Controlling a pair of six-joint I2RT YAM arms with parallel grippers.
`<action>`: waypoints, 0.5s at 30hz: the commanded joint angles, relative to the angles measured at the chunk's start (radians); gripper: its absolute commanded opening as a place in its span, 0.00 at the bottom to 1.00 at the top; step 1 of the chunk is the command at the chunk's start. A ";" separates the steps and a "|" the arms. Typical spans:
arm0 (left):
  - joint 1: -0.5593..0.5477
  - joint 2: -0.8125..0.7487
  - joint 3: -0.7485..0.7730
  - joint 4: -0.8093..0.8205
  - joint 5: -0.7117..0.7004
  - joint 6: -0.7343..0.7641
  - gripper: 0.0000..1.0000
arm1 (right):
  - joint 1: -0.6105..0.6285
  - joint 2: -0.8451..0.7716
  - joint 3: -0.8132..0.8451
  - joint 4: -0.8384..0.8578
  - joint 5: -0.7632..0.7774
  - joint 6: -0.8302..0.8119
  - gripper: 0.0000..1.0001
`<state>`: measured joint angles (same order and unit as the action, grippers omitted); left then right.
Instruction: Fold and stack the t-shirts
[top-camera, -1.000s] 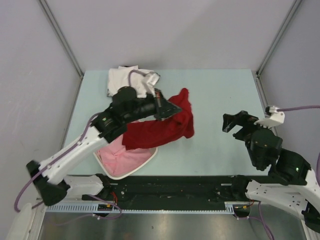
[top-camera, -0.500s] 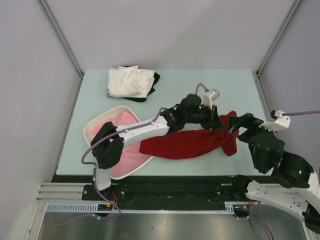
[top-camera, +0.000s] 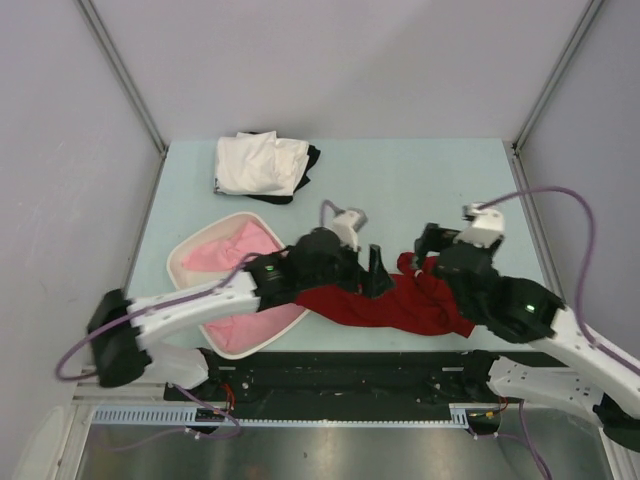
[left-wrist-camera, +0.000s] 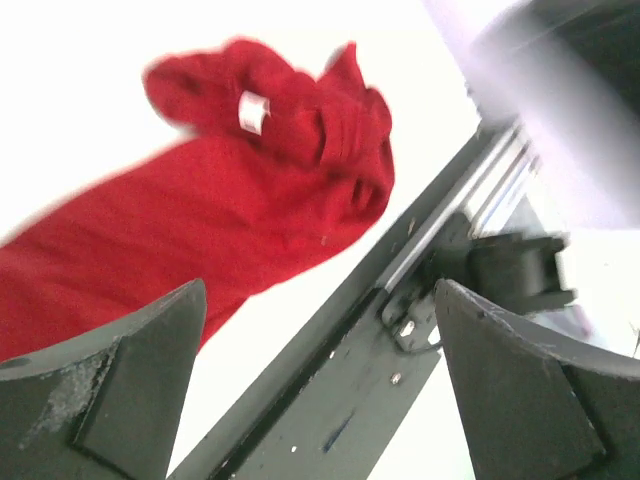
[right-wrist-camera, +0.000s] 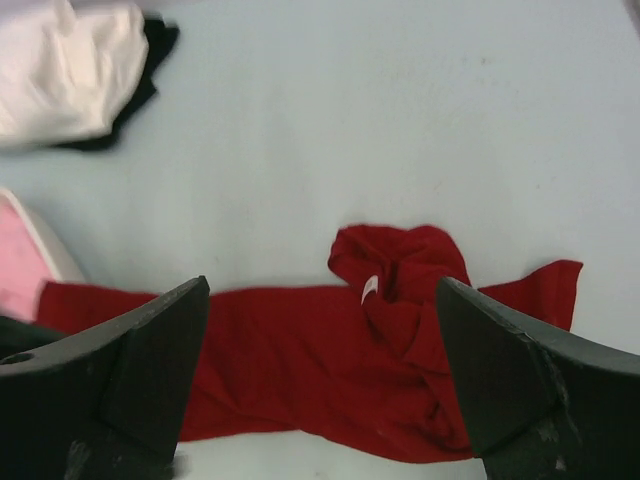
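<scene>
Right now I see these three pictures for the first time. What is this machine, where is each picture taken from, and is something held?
Two robot arms stand at a table. One picture looks down from above; the other two come from a camera on each wrist, so the dark wedges are that hand's fingers. A dark red t-shirt lies crumpled near the left hand and right hand. Both are open, holding nothing. Farther back lies a white shirt on a black shirt; a pink shirt fills the white basket.
</scene>
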<state>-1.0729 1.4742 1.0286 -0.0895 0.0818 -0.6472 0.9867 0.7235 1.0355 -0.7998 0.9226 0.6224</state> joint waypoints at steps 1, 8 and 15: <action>0.008 -0.277 0.025 -0.333 -0.334 -0.005 1.00 | 0.000 0.244 -0.037 -0.029 -0.154 0.028 1.00; 0.007 -0.459 -0.157 -0.516 -0.326 -0.124 1.00 | -0.055 0.543 -0.127 0.108 -0.272 0.040 1.00; -0.024 -0.440 -0.277 -0.503 -0.287 -0.229 1.00 | -0.151 0.651 -0.203 0.224 -0.375 0.007 1.00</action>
<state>-1.0721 1.0439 0.7712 -0.5484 -0.2024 -0.7879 0.8677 1.3388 0.8486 -0.6724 0.6060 0.6411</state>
